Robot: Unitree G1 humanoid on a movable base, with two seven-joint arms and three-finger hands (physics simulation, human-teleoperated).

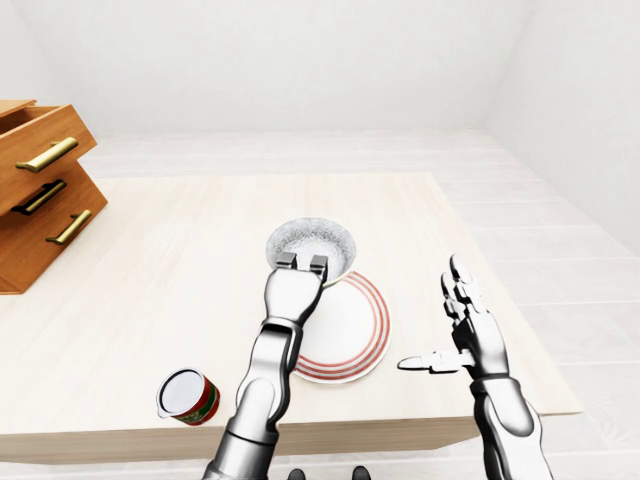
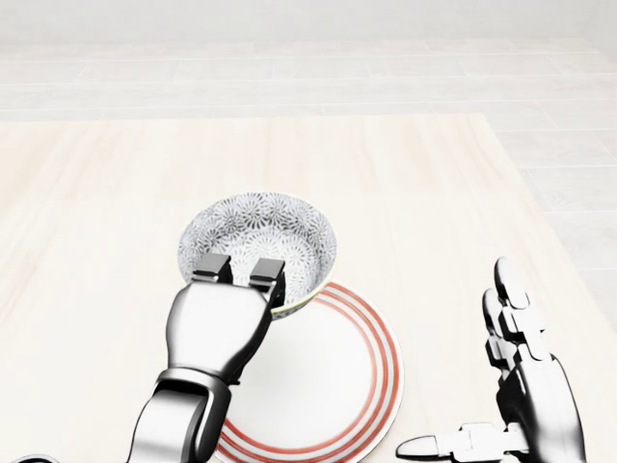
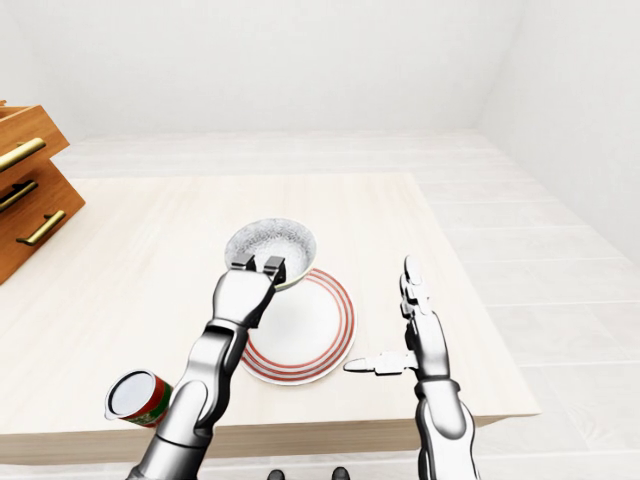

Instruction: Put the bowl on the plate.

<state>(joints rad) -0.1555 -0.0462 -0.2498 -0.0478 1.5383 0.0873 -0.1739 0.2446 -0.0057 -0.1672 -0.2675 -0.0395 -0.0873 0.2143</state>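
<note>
A grey-and-white patterned bowl (image 2: 260,241) hangs over the top-left part of the white plate (image 2: 328,381) with red rings. My left hand (image 2: 239,272) is shut on the bowl's near rim, two fingertips hooked inside it. The forearm covers the plate's left side in the head view. My right hand (image 2: 506,386) stands open to the right of the plate, palm facing it, thumb pointing left, holding nothing. Whether the bowl touches the plate cannot be told.
A red can (image 1: 188,396) stands upright near the table's bottom-left edge. A wooden drawer cabinet (image 1: 40,190) stands at the left. The table's right edge (image 1: 500,290) runs just past my right hand.
</note>
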